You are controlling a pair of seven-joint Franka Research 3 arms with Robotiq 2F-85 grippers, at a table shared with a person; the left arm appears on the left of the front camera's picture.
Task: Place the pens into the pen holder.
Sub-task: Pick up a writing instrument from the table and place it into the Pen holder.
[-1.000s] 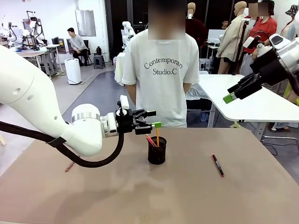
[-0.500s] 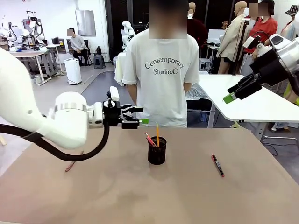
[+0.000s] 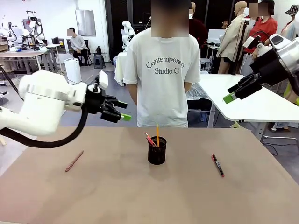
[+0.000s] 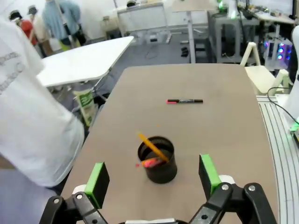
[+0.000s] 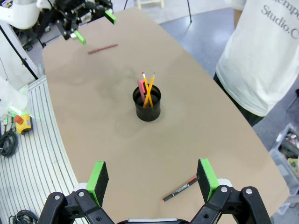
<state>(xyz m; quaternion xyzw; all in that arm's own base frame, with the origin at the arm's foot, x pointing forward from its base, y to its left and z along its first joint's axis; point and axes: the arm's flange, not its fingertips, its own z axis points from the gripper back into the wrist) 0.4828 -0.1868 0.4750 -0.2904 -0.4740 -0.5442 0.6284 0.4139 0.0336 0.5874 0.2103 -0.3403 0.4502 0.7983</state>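
Looking across the table (image 3: 140, 196) from my side, I see first the two pens that lie flat on it. A pink pen (image 3: 74, 160) lies at my left, slanted, well apart from the holder (image 3: 157, 151). A black marker (image 3: 217, 165) with red ends lies at my right, also well apart from the holder. Between them and a little farther, the holder stands upright near the middle of the table. Inside it a yellow pencil (image 3: 157, 134) and a red pen (image 3: 149, 139) lean on the rim, their upper ends above it.

My left claw (image 3: 122, 111) hangs in the air at the far left part of the table, to the left of the holder and higher than it. Its fingers are spread wide and grasp nothing. In the left wrist view the holder shows farther off, between the two green pads (image 4: 98, 178).

My right claw (image 3: 235, 90) is raised high at the right, off to the side of the table. Its fingers are released too and carry nothing.

At the far edge a person (image 3: 161, 70) in a white shirt stands behind the holder.
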